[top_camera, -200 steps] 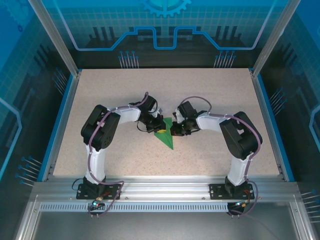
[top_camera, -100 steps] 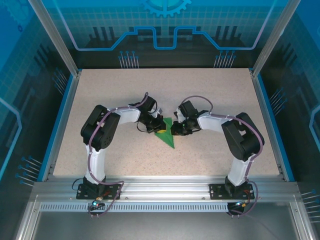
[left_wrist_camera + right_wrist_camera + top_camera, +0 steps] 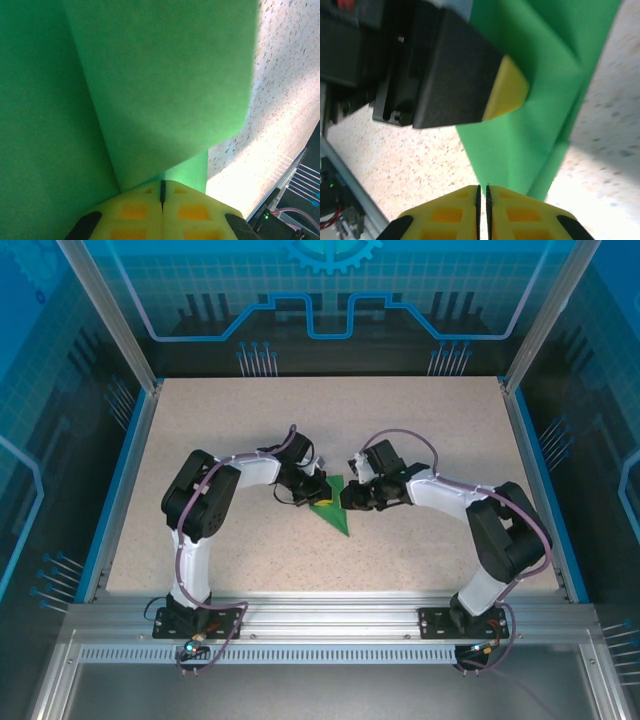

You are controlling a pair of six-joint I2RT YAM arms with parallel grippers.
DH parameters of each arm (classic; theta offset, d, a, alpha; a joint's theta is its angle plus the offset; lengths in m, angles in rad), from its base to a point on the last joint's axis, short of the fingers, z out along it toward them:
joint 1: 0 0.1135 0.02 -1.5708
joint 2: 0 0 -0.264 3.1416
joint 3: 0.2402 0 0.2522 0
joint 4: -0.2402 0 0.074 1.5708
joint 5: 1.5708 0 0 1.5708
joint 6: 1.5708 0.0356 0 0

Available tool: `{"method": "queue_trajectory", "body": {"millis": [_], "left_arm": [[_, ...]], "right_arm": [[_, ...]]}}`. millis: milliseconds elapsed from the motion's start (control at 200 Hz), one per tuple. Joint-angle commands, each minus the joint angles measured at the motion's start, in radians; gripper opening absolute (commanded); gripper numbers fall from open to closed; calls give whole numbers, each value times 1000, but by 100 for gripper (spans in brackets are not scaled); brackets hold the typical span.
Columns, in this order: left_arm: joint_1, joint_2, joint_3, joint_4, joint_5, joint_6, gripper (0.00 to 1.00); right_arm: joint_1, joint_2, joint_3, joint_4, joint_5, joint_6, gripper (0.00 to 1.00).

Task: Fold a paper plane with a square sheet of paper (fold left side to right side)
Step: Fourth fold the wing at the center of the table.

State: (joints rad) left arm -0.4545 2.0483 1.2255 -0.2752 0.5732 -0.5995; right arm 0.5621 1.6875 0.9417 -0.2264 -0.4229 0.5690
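The green paper (image 3: 336, 512) lies mid-table, folded into a slim dart whose tip points toward the near edge. My left gripper (image 3: 318, 497) is shut and rests its tips on the paper's left part; in the left wrist view its jaws (image 3: 162, 189) meet below a raised green flap (image 3: 165, 85). My right gripper (image 3: 347, 500) comes in from the right. Its jaws (image 3: 482, 191) stand together but for a hair-thin slit, above the paper's edge (image 3: 520, 150), which runs under one fingertip. The left gripper's yellow fingertip (image 3: 507, 92) presses the paper just beyond.
The speckled beige tabletop (image 3: 420, 430) has blue rails at its sides (image 3: 535, 470). An aluminium frame (image 3: 330, 615) carries both arm bases at the near edge. Both arms bend inward and meet at the centre.
The right arm's elbow has swung outward to the right while its gripper rose off the paper. The left arm and the paper have not moved.
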Motion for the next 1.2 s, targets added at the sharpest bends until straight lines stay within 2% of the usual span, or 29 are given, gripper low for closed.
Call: {"method": "queue_trajectory", "body": {"millis": [0, 555, 1195], "left_arm": [[-5, 17, -41, -50, -37, 12, 0], [-5, 18, -38, -57, -40, 14, 0], [-2, 24, -32, -65, -50, 15, 0]], "right_arm": [[26, 49, -10, 27, -67, 32, 13], [50, 123, 8, -78, 6, 4, 13], [67, 125, 23, -201, 67, -24, 13]]}}
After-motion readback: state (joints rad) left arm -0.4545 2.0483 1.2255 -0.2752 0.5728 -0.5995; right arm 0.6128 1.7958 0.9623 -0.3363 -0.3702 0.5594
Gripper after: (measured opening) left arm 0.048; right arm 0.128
